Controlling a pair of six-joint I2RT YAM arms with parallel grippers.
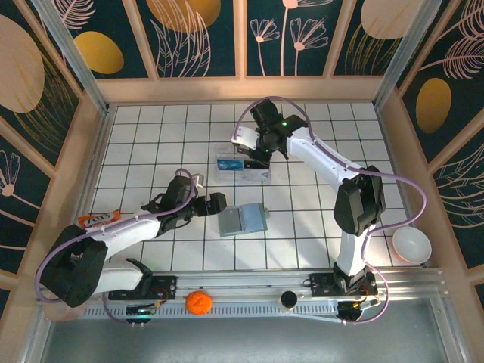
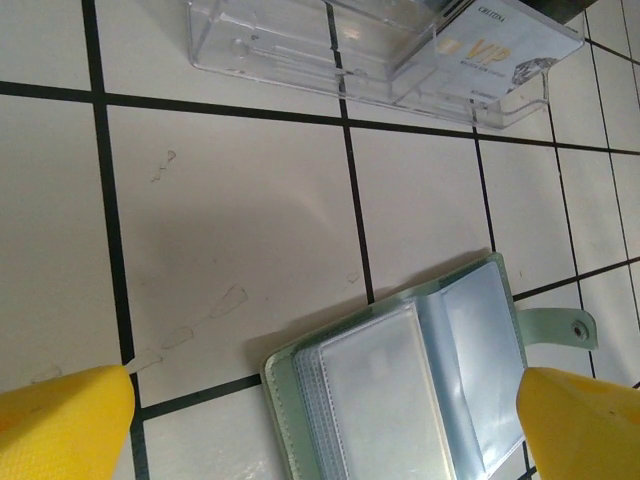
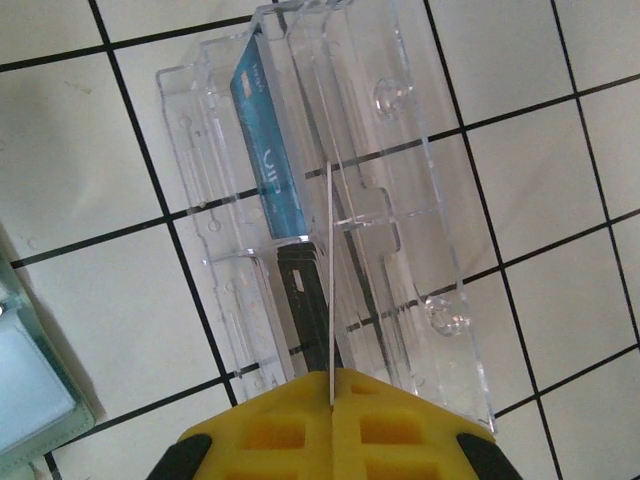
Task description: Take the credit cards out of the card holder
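The card holder point(image 1: 243, 219) lies open on the white tiles, its clear sleeves point(image 2: 400, 390) facing up and its green snap tab point(image 2: 560, 327) to the right. My left gripper point(image 1: 215, 204) hovers just left of it, open; in the left wrist view the yellow fingertips point(image 2: 60, 420) stand wide on either side of the holder without touching it. My right gripper point(image 3: 331, 395) is shut on a thin pale credit card point(image 3: 328, 270) seen edge-on, held over the clear plastic box point(image 3: 400, 200). A blue card point(image 3: 268, 150) and a black card point(image 3: 305, 300) stand in the box's slots.
The clear box point(image 1: 243, 168) sits one tile behind the holder, with a VIP card point(image 2: 490, 50) inside. An orange packet point(image 1: 100, 219) lies far left, a white bowl point(image 1: 411, 244) far right. An orange ball point(image 1: 198, 302) and a black round object point(image 1: 288, 300) rest on the front rail.
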